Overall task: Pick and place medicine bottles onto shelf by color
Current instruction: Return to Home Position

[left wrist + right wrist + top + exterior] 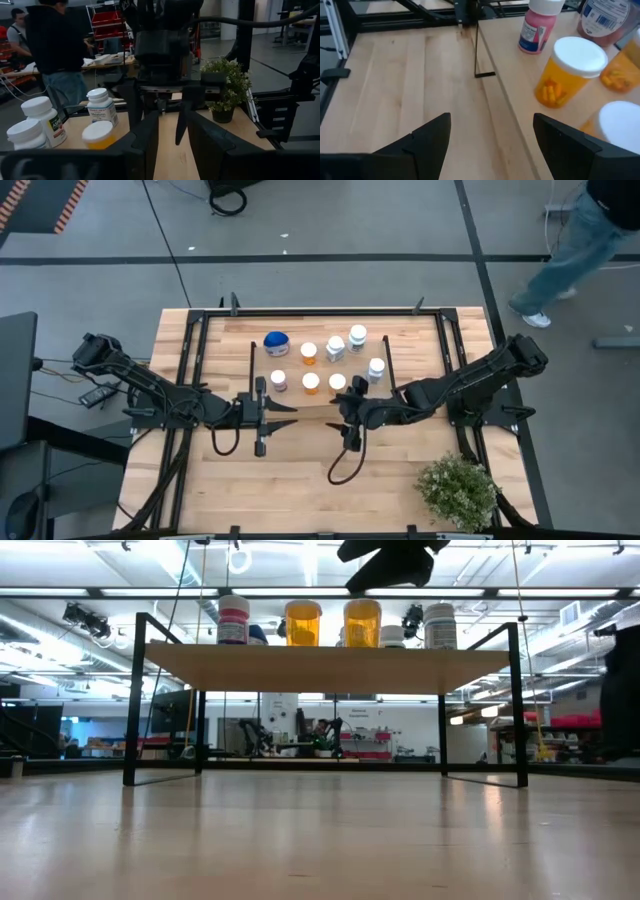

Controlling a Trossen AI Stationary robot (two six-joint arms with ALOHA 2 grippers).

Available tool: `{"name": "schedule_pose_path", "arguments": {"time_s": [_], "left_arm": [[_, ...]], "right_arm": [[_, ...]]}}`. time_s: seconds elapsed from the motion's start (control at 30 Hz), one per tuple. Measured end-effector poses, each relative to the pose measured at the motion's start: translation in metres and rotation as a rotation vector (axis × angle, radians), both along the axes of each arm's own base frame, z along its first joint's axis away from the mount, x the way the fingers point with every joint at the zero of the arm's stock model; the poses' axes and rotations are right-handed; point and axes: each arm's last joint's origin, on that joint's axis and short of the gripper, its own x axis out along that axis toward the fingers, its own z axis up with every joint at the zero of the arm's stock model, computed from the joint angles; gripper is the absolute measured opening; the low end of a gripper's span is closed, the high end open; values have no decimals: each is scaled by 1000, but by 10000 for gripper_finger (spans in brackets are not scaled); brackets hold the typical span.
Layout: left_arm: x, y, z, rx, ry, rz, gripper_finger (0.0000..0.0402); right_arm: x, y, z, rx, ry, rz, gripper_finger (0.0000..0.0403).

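Medicine bottles [311, 383] upright on the shelf [330, 668], far centre of table [290, 485], left gripper [291, 416] and right gripper [339, 417] just near of it, left fingers slightly open, right fingers part open, empty.

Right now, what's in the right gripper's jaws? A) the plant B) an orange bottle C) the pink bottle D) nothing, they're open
D: the right wrist view shows the right gripper with jaws part open and only bare wood between them; the nearest orange bottle stands free on the shelf.
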Motion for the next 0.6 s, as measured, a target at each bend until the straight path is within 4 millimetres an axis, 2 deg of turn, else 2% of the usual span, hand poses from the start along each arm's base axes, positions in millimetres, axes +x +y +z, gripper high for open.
{"name": "schedule_pose_path", "arguments": {"time_s": [0.1,0.2,0.3,0.47,0.53,0.6], "left_arm": [[0,0,0,-2,-1,8,110],[-11,2,11,-42,-32,-2,104],[-32,5,26,-78,-53,-33,82],[-68,16,40,-87,-34,-17,18],[-81,22,47,-102,-57,-17,7],[-93,29,51,-97,-65,-19,9]], "right_arm": [[0,-2,1,-21,4,9,292],[-11,-5,17,-23,-27,22,290],[-37,-12,43,-16,-69,18,282],[-92,-30,83,-62,-132,-67,255],[-114,-34,90,-73,-149,-82,240],[-131,-38,89,-75,-172,-83,221]]}}
